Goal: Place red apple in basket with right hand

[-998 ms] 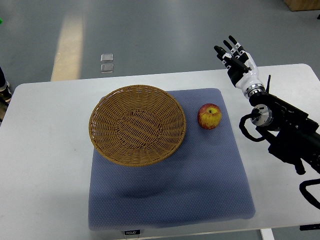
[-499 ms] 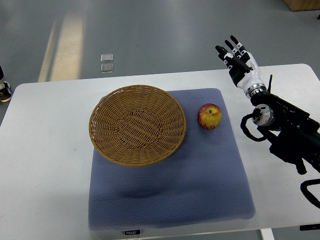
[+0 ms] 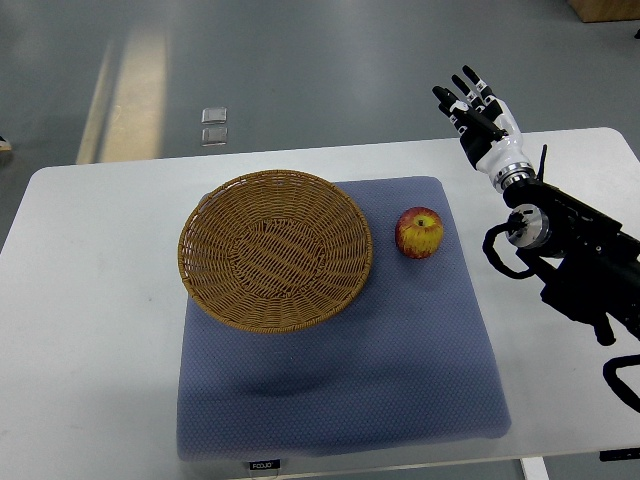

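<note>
Red apple (image 3: 419, 233) sits stem-up on the blue mat (image 3: 340, 380), just right of the wicker basket (image 3: 275, 263), which also rests on the mat atop the white desk (image 3: 90, 330). Nothing lies between apple and basket. Well apart, up and right of the apple, the right hand (image 3: 480, 118) hangs with fingers (image 3: 466, 82) spread, holding nothing.
</note>
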Robot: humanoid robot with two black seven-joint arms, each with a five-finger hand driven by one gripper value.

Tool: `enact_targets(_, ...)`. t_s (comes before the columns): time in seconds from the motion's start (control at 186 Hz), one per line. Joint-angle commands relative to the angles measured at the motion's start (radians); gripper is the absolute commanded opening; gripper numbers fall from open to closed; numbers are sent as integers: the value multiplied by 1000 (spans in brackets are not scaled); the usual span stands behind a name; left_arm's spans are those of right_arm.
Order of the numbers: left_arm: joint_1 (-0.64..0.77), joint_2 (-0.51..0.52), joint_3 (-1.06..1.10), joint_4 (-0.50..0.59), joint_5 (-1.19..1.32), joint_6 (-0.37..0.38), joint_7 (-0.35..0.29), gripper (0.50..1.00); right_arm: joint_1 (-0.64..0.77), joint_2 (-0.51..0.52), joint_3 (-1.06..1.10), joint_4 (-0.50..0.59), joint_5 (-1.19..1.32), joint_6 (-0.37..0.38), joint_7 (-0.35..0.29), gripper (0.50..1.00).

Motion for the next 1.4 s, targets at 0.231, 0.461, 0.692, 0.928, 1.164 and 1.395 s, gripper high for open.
enact_targets(0.231,0,0,0,0,0,-1,-1,1000,28,-74,-8,15,-15,1,-10,924)
enact_targets(0.461,0,0,0,0,0,0,-1,1000,88,-150,-24,24,-134,27,-10,924)
enact_targets(0.692,0,0,0,0,0,0,-1,1000,94,-298,-24,233,-584,90,-2,924)
enact_targets(0.928,0,0,0,0,0,0,-1,1000,146,-439,-24,429,-970,249,4,924)
enact_targets(1.164,0,0,0,0,0,0,1,1000,205,-442,-50,478,-1317,371,4,924)
enact_targets(1.395,0,0,0,0,0,0,-1,1000,237,-429,-154,498,-1550,348,4,924)
